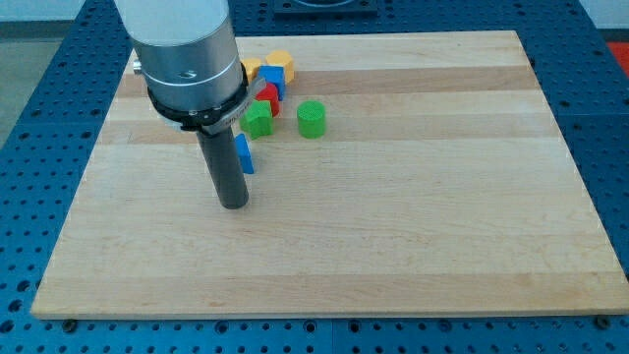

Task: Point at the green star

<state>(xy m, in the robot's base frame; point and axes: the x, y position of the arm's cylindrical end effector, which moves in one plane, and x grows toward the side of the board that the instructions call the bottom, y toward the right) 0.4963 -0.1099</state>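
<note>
The green star (258,119) lies in a cluster of blocks near the view's top left of the wooden board (413,216). A green cylinder-like block (312,118) sits just right of it. My tip (233,204) rests on the board below and slightly left of the green star, well apart from it. A blue block (244,154) lies right beside the rod, partly hidden by it. Above the star are a red block (267,97), a blue cube (273,79), a yellow block (280,61) and another yellow block (252,67).
The arm's grey body (187,59) covers the board's top left and may hide more blocks. Blue perforated table surface (39,147) surrounds the board.
</note>
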